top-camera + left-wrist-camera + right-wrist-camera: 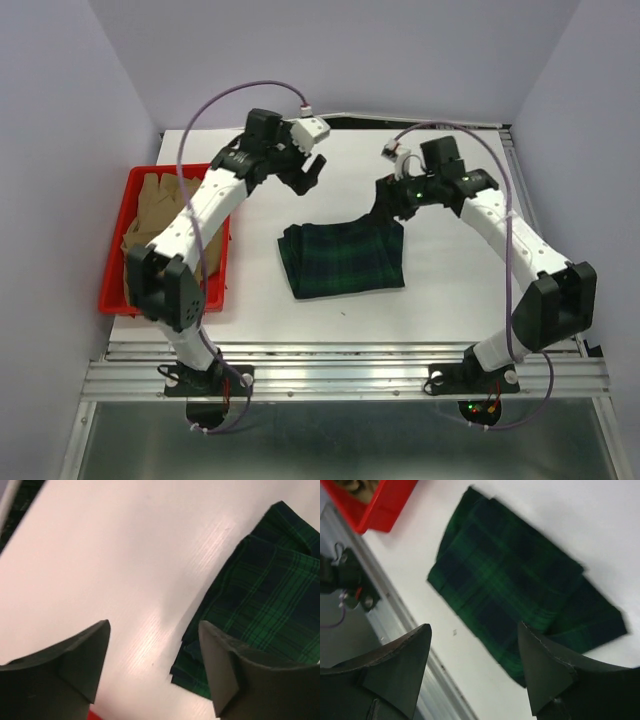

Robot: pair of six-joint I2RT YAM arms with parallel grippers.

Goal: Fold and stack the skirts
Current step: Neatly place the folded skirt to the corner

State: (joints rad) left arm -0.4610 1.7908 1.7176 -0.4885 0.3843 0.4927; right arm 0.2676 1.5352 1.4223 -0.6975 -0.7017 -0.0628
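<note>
A dark green plaid skirt (340, 260) lies folded on the white table, mid-centre. It also shows in the left wrist view (265, 590) and the right wrist view (510, 565). A tan skirt (160, 200) lies in the red tray (115, 292) at the left. My left gripper (308, 172) is open and empty, held above the table just beyond the plaid skirt's far left corner (154, 625). My right gripper (388, 200) is open and empty above the skirt's far right corner (474, 627).
The red tray sits by the table's left edge and shows in the right wrist view (385, 505). A metal rail (340, 375) runs along the near edge. Grey walls close the table on three sides.
</note>
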